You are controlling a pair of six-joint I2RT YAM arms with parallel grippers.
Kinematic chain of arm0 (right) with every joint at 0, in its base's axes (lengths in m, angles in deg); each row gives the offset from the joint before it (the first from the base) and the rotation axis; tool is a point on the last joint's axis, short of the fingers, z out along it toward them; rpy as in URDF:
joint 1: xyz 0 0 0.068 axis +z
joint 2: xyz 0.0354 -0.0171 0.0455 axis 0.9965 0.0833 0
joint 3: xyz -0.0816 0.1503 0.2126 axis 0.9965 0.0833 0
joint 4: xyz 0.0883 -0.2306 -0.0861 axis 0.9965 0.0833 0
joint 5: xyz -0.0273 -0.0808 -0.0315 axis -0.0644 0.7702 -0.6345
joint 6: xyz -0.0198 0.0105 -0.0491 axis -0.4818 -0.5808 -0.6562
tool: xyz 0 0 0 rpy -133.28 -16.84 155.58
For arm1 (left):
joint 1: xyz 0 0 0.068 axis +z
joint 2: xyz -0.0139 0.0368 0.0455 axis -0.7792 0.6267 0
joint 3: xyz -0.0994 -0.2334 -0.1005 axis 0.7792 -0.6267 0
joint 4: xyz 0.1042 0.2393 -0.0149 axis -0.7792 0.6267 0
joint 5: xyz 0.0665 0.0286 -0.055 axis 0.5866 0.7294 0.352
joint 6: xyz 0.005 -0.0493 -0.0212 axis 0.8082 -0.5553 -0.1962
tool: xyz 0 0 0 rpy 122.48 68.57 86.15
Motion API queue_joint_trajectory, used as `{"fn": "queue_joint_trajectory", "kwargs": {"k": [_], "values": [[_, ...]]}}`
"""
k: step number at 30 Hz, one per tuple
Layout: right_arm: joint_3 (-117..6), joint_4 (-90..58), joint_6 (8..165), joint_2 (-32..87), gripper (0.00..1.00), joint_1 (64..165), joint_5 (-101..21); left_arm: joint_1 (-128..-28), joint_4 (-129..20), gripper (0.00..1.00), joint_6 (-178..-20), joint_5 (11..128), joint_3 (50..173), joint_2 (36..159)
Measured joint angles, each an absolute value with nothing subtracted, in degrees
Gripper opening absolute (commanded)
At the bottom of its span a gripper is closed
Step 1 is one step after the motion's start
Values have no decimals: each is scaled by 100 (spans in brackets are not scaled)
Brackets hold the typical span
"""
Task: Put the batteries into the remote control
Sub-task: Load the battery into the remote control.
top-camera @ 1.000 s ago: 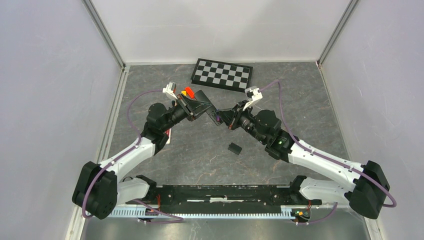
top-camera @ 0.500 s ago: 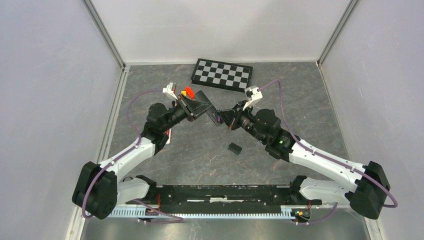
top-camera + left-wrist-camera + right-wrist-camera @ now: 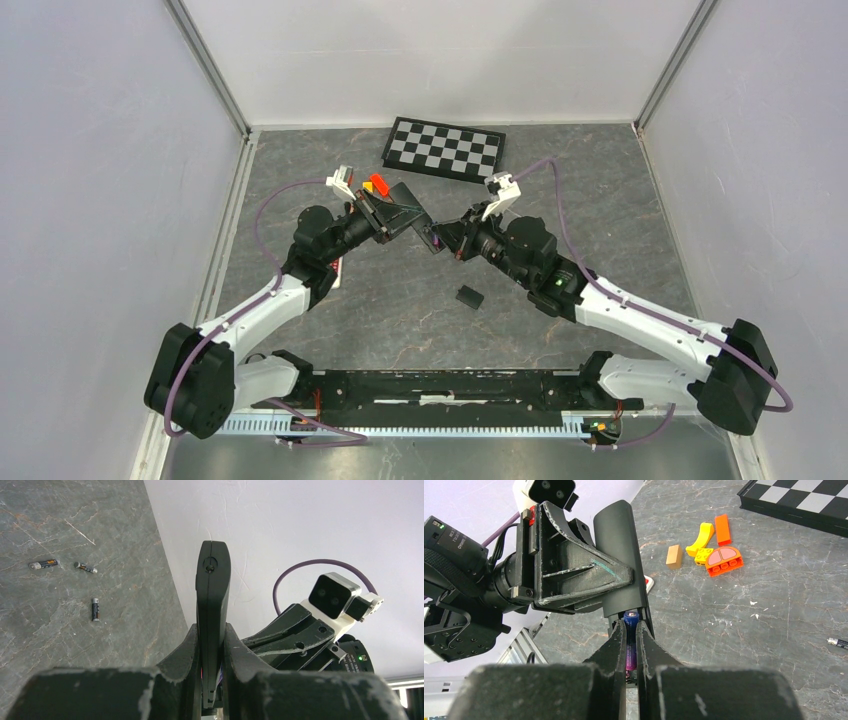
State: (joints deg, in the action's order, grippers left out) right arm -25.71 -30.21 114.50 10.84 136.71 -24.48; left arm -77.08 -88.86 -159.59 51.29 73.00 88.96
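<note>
The black remote control [image 3: 408, 203] is held off the table with my left gripper [image 3: 385, 218] shut on it. In the left wrist view the remote [image 3: 212, 590] stands edge-on between the jaws of the left gripper [image 3: 212, 647]. My right gripper [image 3: 630, 626] is shut on a blue-purple battery [image 3: 631, 619]. The battery's top end sits at the open compartment at the lower end of the remote [image 3: 620, 555]. Three more batteries [image 3: 44, 564] [image 3: 86, 568] [image 3: 95, 609] lie on the stone table, and one of them lies at the right edge of the right wrist view.
A small black cover [image 3: 469, 296] lies on the table in front of the grippers. A checkerboard [image 3: 443, 147] lies at the back. Orange, yellow and tan blocks [image 3: 723, 561] [image 3: 703, 537] [image 3: 674, 556] sit near it. Walls close in the left, right and back.
My right gripper has edged slightly left toward the remote with the battery in it. The left arm and the remote have stayed put.
</note>
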Motion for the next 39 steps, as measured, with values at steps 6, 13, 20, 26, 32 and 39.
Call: {"fn": "queue_joint_trajectory", "kwargs": {"k": [6,13,20,26,32,39], "values": [[-2560,-3060,11446,1095,0,13732,-2437,-7704,-8868,2,-15981,5127,7300,8896],[-2527,-3056,11345,1091,0,13784,-2507,-7704,-8796,2,-15988,5127,7300,8896],[-2529,-2853,11124,1062,0,13830,-2627,-7710,-8676,2,-15966,5055,7337,8896],[-2562,-2735,11035,1060,0,13841,-2689,-7721,-8549,2,-15946,5029,7365,8896],[-2514,-2824,10947,1060,0,13841,-2787,-7732,-8523,2,-15951,5020,7387,8896],[-2339,-3056,10801,1027,0,13872,-2809,-7732,-8440,2,-15951,5020,7407,8896]]}}
